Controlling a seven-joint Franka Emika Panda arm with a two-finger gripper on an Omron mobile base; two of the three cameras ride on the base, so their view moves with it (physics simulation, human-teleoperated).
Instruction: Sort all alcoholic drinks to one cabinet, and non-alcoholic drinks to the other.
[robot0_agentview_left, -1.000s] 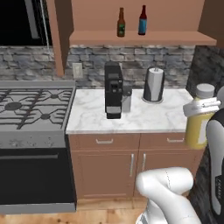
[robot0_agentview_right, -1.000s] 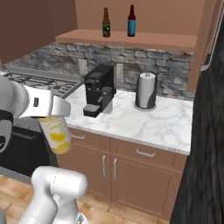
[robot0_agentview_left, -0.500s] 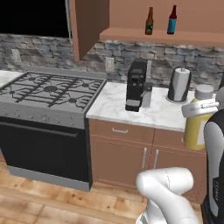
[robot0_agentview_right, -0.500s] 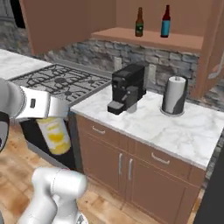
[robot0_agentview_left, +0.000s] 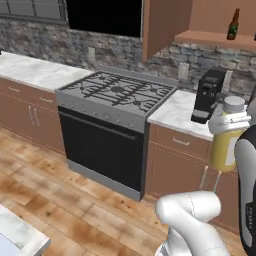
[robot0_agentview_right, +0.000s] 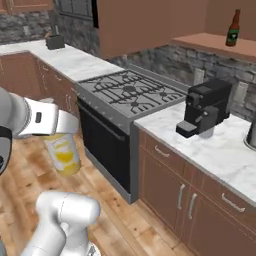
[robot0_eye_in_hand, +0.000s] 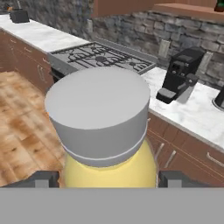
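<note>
My gripper (robot0_agentview_left: 227, 121) is shut on the yellow bottle (robot0_agentview_left: 224, 145) just below its whitish cap, holding it upright in the air in front of the lower cabinets. From the right base view the gripper (robot0_agentview_right: 59, 125) grips the same bottle (robot0_agentview_right: 64, 156) above the wooden floor. The hand view looks down on the cap (robot0_eye_in_hand: 98, 105), with a dark fingertip (robot0_eye_in_hand: 41, 179) on either side of the yellow body. A brown bottle with a green label (robot0_agentview_left: 232, 25) (robot0_agentview_right: 232, 29) stands on the open cabinet's shelf floor (robot0_agentview_left: 210, 37) (robot0_agentview_right: 220, 45), far above and behind the gripper.
A gas stove (robot0_agentview_left: 117, 90) (robot0_agentview_right: 130, 90) sits between marble counters (robot0_agentview_left: 40, 72) (robot0_agentview_right: 220, 145). A black coffee machine (robot0_agentview_left: 207, 95) (robot0_agentview_right: 205, 107) stands on the right counter. A brown cabinet door (robot0_agentview_left: 160, 25) hangs above the stove. Wooden floor (robot0_agentview_left: 55, 190) lies open to the left.
The whole picture has slid to the right, so the base has moved; the stove and left counter have come into view. The yellow bottle stays in the gripper.
</note>
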